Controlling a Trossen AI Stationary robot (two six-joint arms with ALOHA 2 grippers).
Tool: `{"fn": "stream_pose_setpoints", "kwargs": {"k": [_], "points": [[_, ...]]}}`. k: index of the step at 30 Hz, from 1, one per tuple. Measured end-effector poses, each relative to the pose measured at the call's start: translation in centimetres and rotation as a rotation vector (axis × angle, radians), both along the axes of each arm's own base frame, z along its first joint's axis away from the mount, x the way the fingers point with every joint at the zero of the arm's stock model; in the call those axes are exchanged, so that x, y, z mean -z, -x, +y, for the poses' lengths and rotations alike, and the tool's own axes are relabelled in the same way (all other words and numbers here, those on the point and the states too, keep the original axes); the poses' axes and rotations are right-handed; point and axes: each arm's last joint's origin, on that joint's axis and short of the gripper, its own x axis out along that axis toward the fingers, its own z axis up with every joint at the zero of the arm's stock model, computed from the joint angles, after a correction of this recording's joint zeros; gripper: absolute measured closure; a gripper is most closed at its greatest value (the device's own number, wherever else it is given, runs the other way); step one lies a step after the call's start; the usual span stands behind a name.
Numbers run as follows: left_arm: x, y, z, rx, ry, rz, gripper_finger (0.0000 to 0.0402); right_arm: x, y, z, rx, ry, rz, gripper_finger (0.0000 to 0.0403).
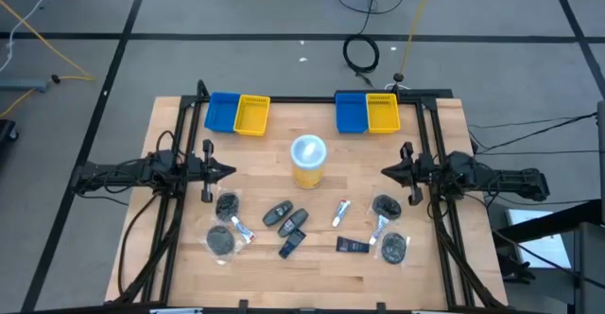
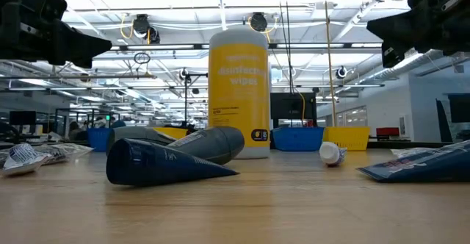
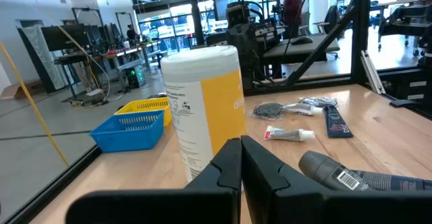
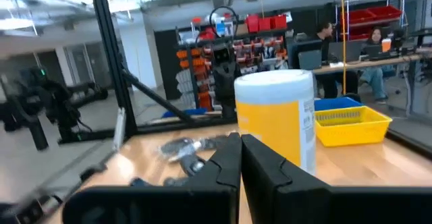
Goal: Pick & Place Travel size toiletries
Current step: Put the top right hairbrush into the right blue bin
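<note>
From the high view, the travel size toiletries (image 1: 307, 227) lie scattered across the near half of the desk (image 1: 180, 134), in front of a yellow canister (image 1: 308, 160) with a white lid standing at the desk's middle. Three dark bottles (image 1: 286, 222) lie close together at centre, each slanted. A white tube (image 1: 341, 213) lies slanted just right of them, and a dark flat packet (image 1: 352, 246) lies crosswise near the front. Clear-wrapped dark discs (image 1: 220, 241) sit at the left and right of the spread. Two pairs of blue and yellow bins (image 1: 237, 113) stand at the far edge. The left tool (image 1: 230, 171) and right tool (image 1: 386, 171) hover at either side of the canister, tips pressed together, holding nothing.

From the low view, the canister's label reads "disinfecting wipes" (image 2: 238, 71). A dark bottle (image 2: 165, 163) lies on its side in front, its tapered end pointing right.

From the left wrist view, the tool's fingers (image 3: 226, 164) are pressed together, with the canister just beyond. A barcode sticker shows on a nearby bottle (image 3: 354, 177); the packet's writing is unreadable.

From the right wrist view, the fingers (image 4: 226, 160) are pressed together before the canister; people sit at workbenches in the room behind.
</note>
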Motion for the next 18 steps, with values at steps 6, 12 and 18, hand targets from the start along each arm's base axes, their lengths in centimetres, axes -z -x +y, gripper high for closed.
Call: {"fn": "stream_pose_setpoints", "kwargs": {"k": [6, 12, 18], "points": [[0.0, 0.0, 0.0, 0.000, 0.000, 0.000, 0.0394, -1.0, 0.2, -0.3, 0.106, -0.017, -0.100, 0.0399], [0.0, 0.0, 0.0, 0.000, 0.000, 0.000, 0.0394, -1.1, -0.4, -0.3, 0.107, 0.028, -0.088, 0.0399], [0.0, 0.0, 0.0, 0.000, 0.000, 0.000, 0.0394, 1.2, -2.6, -0.4, 0.112, -0.057, 0.356, 0.0391]]}}
